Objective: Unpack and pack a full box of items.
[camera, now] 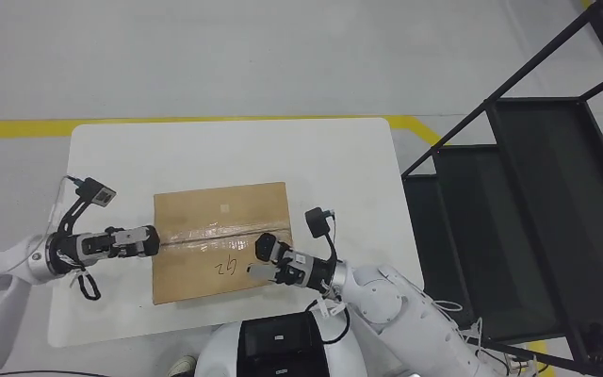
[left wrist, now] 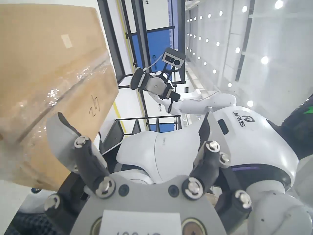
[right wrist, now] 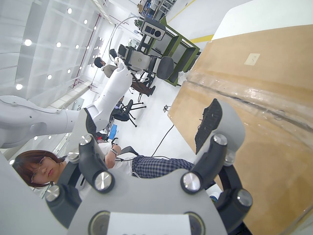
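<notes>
- A closed brown cardboard box (camera: 221, 212), its centre seam sealed with clear tape (camera: 212, 236), sits in the middle of the white rounded counter (camera: 330, 160)
- The left tool (camera: 151, 242) is at the box's left end, level with the taped seam, fingers spread open and holding nothing
- The right tool (camera: 265, 258) hangs over the box's near right part, just beside the seam, fingers likewise apart and empty

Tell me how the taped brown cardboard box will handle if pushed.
The flat brown cardboard box sits broad and low, so it should slide, not tip. Clear tape along its closed seam looks slick to grip. Likely stiff while sealed.
</notes>
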Controlling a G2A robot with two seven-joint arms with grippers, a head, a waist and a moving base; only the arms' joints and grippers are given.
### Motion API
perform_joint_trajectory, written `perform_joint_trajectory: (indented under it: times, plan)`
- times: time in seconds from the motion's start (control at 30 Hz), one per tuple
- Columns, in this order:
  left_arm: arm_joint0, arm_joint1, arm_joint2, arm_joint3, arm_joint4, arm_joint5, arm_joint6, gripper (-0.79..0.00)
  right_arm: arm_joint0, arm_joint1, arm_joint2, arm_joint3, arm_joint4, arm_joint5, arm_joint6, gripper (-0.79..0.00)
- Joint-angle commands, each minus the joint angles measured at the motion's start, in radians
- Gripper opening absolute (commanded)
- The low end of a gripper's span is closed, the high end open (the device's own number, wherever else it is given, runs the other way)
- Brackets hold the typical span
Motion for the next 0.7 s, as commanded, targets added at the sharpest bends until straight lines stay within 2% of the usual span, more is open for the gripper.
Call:
perform_joint_trajectory:
  times: [0.0,0.17,0.37,0.5,0.67]
  plan:
    - [-0.016,-0.009,0.055,0.01,-0.002,0.012,0.033,0.0,-0.005,0.002,0.012,0.008,0.004,-0.003,-0.008,0.0]
    - [-0.087,-0.035,0.182,0.075,0.056,-0.011,0.106,0.0,-0.037,0.01,0.048,0.008,0.002,-0.02,-0.014,0.0]
    - [-0.152,-0.054,0.246,0.142,0.157,-0.062,0.185,0.0,-0.059,0.014,0.058,0.007,-0.001,-0.028,-0.012,0.0]
    - [-0.17,-0.055,0.242,0.171,0.179,-0.068,0.169,0.0,-0.056,0.013,0.048,0.003,-0.009,-0.024,-0.008,0.0]
    - [-0.141,-0.038,0.166,0.187,0.203,-0.092,0.096,0.0,-0.049,0.012,0.042,-0.008,-0.022,-0.016,-0.007,0.0]
